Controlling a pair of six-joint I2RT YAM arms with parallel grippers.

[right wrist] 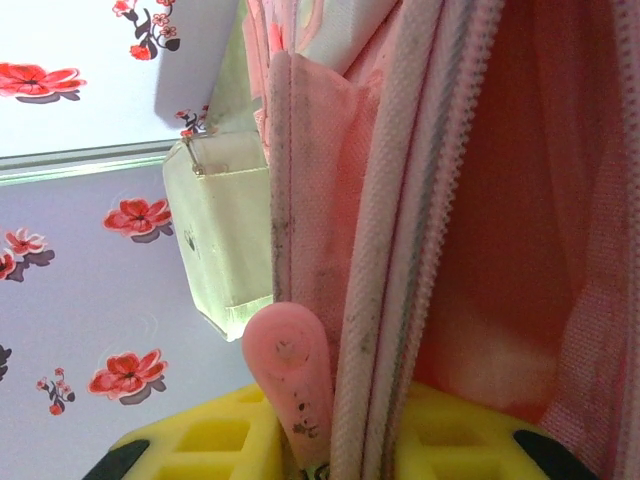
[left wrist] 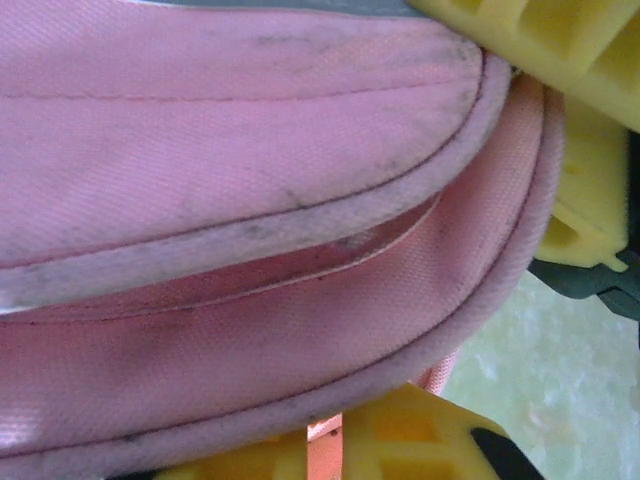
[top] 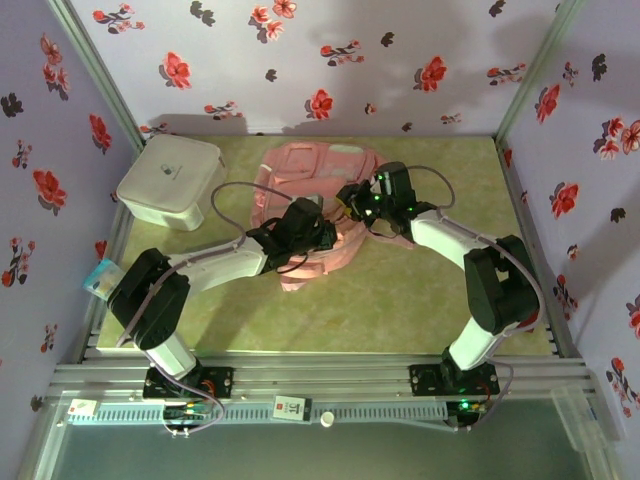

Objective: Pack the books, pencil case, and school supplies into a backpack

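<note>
Backpack (top: 318,165): lies on the table (top: 400,300), centre-back, right of the white box (top: 170,182).
Left gripper (left wrist: 480,240): I see its yellow fingers (left wrist: 420,440) clamped on the pack's padded pink edge.
Right gripper (right wrist: 330,445): I see it pinching the zip edge, beside the pink pull tab (right wrist: 290,370).

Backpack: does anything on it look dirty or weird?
Yes. The backpack has dark grimy smudges along its seams and piping, and its pink zip pull is speckled with black marks too. It looks grubby, but no tears are visible.
</note>
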